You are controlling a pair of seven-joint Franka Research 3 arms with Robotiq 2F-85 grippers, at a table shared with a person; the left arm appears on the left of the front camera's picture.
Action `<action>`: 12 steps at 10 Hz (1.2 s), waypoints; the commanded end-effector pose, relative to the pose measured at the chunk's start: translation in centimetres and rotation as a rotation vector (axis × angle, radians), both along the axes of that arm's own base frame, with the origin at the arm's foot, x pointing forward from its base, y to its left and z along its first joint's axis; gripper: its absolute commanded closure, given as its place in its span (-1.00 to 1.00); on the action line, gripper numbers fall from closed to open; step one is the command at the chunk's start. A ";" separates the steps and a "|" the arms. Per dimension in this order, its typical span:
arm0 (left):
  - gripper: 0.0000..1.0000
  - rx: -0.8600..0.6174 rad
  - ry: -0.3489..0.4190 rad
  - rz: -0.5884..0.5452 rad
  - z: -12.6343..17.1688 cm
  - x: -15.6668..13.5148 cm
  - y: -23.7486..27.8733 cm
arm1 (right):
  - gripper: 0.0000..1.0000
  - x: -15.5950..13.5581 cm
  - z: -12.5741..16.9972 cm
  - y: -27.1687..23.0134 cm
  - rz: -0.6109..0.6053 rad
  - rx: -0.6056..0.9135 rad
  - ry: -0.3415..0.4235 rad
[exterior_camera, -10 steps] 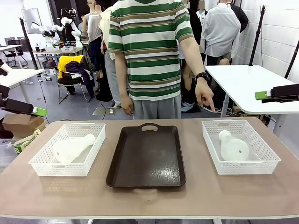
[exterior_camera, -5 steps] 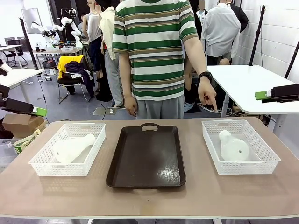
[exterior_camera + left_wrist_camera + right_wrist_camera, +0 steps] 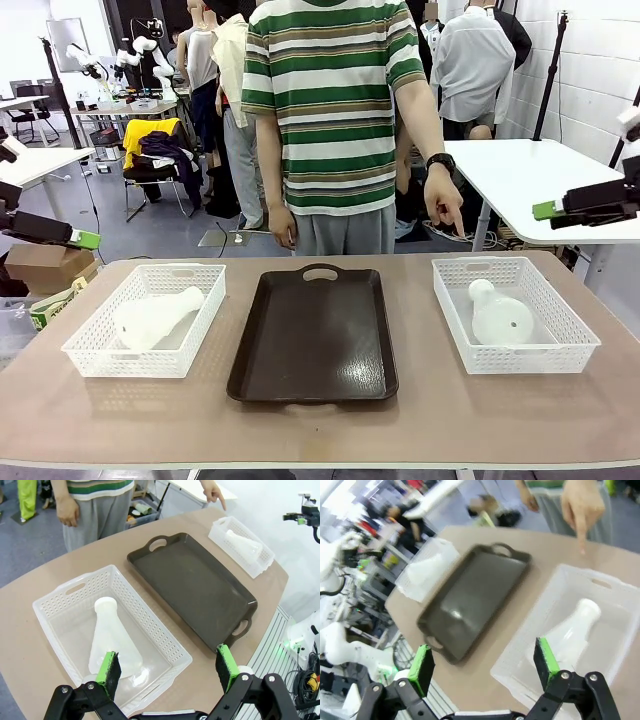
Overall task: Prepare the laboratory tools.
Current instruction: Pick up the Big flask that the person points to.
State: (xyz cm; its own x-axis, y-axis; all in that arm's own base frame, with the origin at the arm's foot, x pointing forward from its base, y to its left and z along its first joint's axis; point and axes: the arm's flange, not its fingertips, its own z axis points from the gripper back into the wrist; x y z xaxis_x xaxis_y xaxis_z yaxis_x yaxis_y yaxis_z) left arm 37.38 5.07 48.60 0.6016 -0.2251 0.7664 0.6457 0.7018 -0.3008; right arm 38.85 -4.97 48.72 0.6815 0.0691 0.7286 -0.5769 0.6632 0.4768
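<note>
- Left white lattice basket [image 3: 130, 368] stands on the desk [image 3: 420, 420] toward its left end. It holds one frosted Erlenmeyer flask [image 3: 155, 320] lying on its side, with the neck toward the basket's far right corner and the wide base toward the near left.
- Right white lattice basket [image 3: 530, 358] stands toward the desk's right end. It holds the second Erlenmeyer flask [image 3: 497, 315], also on its side, with the neck toward the far side and the base toward the robot.
- A dark brown handled tray [image 3: 312, 340] lies between the two baskets, apart from both, with nothing in it.
- A person in a striped shirt stands at the far side. One hand [image 3: 443, 208] points an index finger down, above the far edge of the desk behind the right basket.
- The left fingers [image 3: 107, 672] hang off the desk's left end, well apart from the left basket. In the left wrist view the first flask lies ahead of them, its base behind one green pad in the picture.
- The right fingers [image 3: 545, 662] hang beyond the desk's right end, well apart from the right basket. The right wrist view is blurred, and the second flask shows ahead near one pad.
- Both pairs of fingers stand spread wide, holding and touching nothing.
</note>
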 end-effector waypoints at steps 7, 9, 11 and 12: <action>-1.00 -0.014 -0.024 -0.015 -0.2 0.2 0.2 | -1.00 13.4 2.4 13.3 -0.039 -0.786 0.448; -1.00 -0.014 -0.024 -0.015 -0.2 0.2 0.2 | -1.00 15.3 -0.6 15.4 -0.051 -0.806 0.505; -1.00 -0.014 -0.024 -0.015 -0.2 0.2 0.2 | -1.00 16.4 -2.4 15.4 -0.082 -0.823 0.583; -1.00 -0.014 -0.024 -0.015 -0.2 0.2 0.2 | -1.00 16.6 -3.4 15.6 -0.095 -0.839 0.611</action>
